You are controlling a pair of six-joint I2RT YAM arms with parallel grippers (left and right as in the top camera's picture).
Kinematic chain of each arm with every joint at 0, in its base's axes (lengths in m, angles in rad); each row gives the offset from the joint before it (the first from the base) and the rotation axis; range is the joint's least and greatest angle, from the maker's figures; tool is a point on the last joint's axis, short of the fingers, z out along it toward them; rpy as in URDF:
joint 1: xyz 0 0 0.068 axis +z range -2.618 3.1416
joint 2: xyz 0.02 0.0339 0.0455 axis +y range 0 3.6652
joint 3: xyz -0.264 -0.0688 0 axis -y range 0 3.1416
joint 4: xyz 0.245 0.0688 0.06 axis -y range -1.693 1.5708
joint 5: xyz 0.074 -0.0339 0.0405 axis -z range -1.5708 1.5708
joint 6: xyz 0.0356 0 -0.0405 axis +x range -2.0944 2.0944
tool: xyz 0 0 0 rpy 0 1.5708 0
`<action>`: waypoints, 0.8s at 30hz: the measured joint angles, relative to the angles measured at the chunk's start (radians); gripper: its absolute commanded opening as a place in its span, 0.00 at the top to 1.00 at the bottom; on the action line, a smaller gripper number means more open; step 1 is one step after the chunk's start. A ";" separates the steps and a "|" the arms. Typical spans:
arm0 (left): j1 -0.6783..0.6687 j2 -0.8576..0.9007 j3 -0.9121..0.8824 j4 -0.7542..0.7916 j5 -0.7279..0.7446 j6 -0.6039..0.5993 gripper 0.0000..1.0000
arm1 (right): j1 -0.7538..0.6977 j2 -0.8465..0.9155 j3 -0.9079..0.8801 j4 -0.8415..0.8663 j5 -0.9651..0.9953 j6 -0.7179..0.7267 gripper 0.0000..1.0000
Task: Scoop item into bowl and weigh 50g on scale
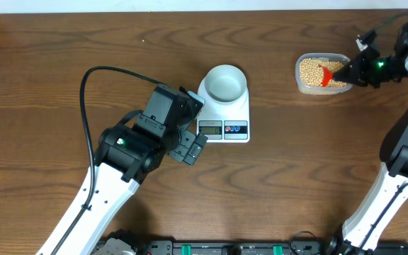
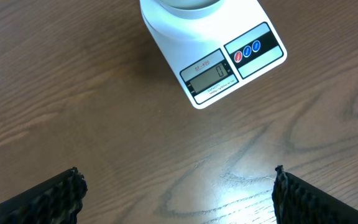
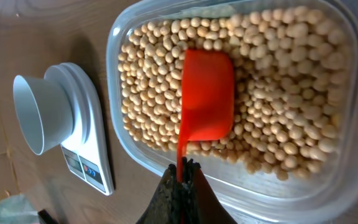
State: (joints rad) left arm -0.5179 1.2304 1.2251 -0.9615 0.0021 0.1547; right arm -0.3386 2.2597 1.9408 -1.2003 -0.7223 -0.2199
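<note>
Zero beans weighed so far, by our reckoning. Our right gripper (image 3: pixel 183 174) is pinched tight on the thin handle of the red scoop (image 3: pixel 205 93). Its cup lies on the beans (image 3: pixel 278 106) in the clear tub (image 3: pixel 278 194), over toward the far right corner of the table (image 1: pixel 62 42). We can't see any beans on the scoop itself, so we'd guess it isn't loaded yet. The bowl (image 1: pixel 227 81) sits on the back half of the scale (image 1: pixel 224 113), out in the middle of the table. It looks empty to us, and the display (image 2: pixel 211 73) shows a zero.

What the next move hangs on is that the bowl lies to the left of the scoop, about level with it and well apart from the tub, with bare wood between. The scoop's long axis runs roughly the same way, handle toward the right edge and cup toward the left edge. So the bowl is out in front of it, not broadside. We figure a full scoop gets carried to the left. The right arm is the one at the tub with the tool. Our left gripper (image 2: pixel 178 180) hangs spread wide and holding nothing, just off the front left corner of the scale. It's nearer the bowl but has no scoop.
</note>
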 measured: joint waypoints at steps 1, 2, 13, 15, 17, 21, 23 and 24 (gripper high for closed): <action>0.000 0.000 0.000 0.000 0.000 0.000 0.02 | -0.005 0.000 0.000 0.000 -0.004 0.000 0.99; 0.000 0.000 0.000 0.000 0.000 0.000 0.02 | -0.007 0.000 -0.001 0.000 -0.006 0.000 0.99; 0.000 0.000 0.000 0.000 0.000 0.000 0.02 | -0.021 0.000 -0.013 0.005 -0.031 -0.006 0.99; 0.000 0.000 0.000 0.000 0.000 0.000 0.02 | -0.023 0.000 -0.021 0.014 -0.042 -0.008 0.99; 0.000 0.000 0.000 0.000 0.000 0.000 0.02 | -0.028 0.000 -0.031 0.021 -0.059 -0.009 0.99; 0.000 0.000 0.000 0.000 0.000 0.000 0.02 | -0.043 0.000 -0.053 0.036 -0.097 -0.013 0.99; 0.000 0.000 0.000 0.000 0.000 0.000 0.02 | -0.051 0.001 -0.059 0.037 -0.116 -0.019 0.99; 0.000 0.000 0.000 0.000 0.000 0.000 0.02 | -0.055 0.002 -0.061 0.037 -0.127 -0.023 0.99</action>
State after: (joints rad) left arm -0.5179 1.2304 1.2251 -0.9615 0.0021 0.1547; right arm -0.3935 2.2620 1.8797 -1.1637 -0.8497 -0.2428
